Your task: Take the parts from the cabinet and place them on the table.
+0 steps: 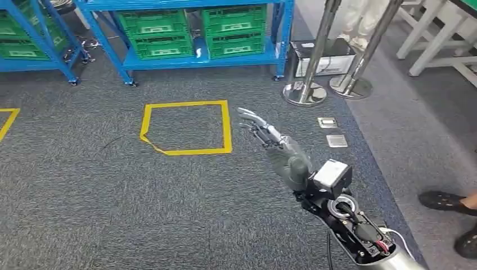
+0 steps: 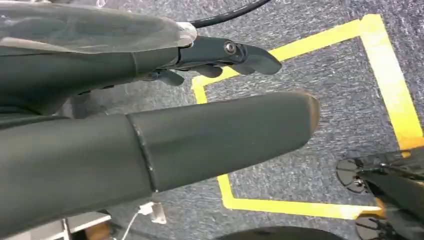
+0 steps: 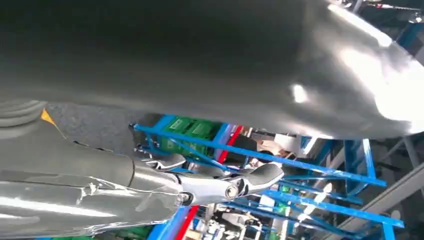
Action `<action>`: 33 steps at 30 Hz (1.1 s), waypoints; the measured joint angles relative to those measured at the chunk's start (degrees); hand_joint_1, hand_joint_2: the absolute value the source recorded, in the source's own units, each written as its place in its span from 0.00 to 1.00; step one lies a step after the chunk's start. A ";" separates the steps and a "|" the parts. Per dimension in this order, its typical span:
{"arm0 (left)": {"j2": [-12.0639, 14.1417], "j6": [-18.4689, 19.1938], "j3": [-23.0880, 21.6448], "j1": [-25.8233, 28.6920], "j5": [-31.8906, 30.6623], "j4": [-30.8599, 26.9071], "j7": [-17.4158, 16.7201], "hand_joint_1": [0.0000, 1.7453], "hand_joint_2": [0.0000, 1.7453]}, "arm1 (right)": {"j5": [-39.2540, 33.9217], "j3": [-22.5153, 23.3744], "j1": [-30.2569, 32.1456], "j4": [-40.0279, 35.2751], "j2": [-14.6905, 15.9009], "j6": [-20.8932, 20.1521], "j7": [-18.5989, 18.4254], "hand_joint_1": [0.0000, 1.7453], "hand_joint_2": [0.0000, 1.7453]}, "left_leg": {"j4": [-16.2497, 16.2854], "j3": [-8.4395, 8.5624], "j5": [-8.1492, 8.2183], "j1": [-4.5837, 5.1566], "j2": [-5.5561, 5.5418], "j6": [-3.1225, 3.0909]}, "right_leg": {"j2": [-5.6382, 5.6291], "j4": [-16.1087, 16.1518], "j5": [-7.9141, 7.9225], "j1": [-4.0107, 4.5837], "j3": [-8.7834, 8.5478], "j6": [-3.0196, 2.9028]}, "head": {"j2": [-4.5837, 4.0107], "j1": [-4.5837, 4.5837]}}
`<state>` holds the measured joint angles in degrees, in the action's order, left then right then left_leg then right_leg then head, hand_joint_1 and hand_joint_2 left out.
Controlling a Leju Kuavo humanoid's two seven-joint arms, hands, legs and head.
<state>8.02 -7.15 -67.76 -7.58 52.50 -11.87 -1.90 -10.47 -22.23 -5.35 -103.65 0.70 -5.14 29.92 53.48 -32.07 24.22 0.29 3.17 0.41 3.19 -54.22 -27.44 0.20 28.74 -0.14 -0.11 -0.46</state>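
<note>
Ahead, right hand (image 1: 274, 147) is reaching out empty, fingers spread, over grey carpet (image 1: 84, 191) near yellow tape square (image 1: 187, 127); left hand (image 2: 150, 135) is hanging empty, fingers apart.

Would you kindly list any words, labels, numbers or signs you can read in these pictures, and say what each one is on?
None can be read.
Green crates on the blue rack: moulded patterns, no legible text.
Box behind the steel posts: any label is too blurred to read.
Yellow tape square on the carpet: a marking with no text.
Right hand and the camera block at its wrist: no lettering shows.
</note>
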 joint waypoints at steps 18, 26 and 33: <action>0.04 -0.09 0.00 0.10 -0.02 0.00 -0.07 0.00 0.00 | -0.09 -0.04 0.39 0.35 0.00 0.00 0.09 0.00 0.00 | 0.11 -0.22 -0.47 -1.10 -8.33 0.44 | -6.39 -1.09 0.64 -0.86 1.47 1.20 | 0.00 -2.05; 0.02 -0.09 0.00 0.08 -0.26 0.00 -0.09 0.00 0.00 | -0.92 -0.02 0.45 0.42 0.00 -0.26 0.59 0.00 0.00 | 19.71 -9.48 8.01 -1.12 -3.69 1.82 | -3.23 -0.13 1.13 -0.93 1.15 -0.35 | 0.00 -0.28; 0.28 0.09 0.00 -0.12 -0.85 0.00 -1.27 0.00 0.00 | -1.03 0.15 0.56 0.42 0.00 -0.42 0.85 0.00 0.00 | -0.63 0.78 0.77 -0.62 -3.38 -0.15 | -2.90 -0.08 1.06 -0.42 0.46 0.90 | 0.00 -0.33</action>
<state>8.31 -7.06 -67.76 -7.69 51.65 -11.87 -3.17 -11.50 -22.08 -4.79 -103.23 0.70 -5.55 30.77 52.86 -31.30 25.00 -0.33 -0.21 0.26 0.28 -54.30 -26.38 -0.21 29.20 0.76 -0.11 -0.79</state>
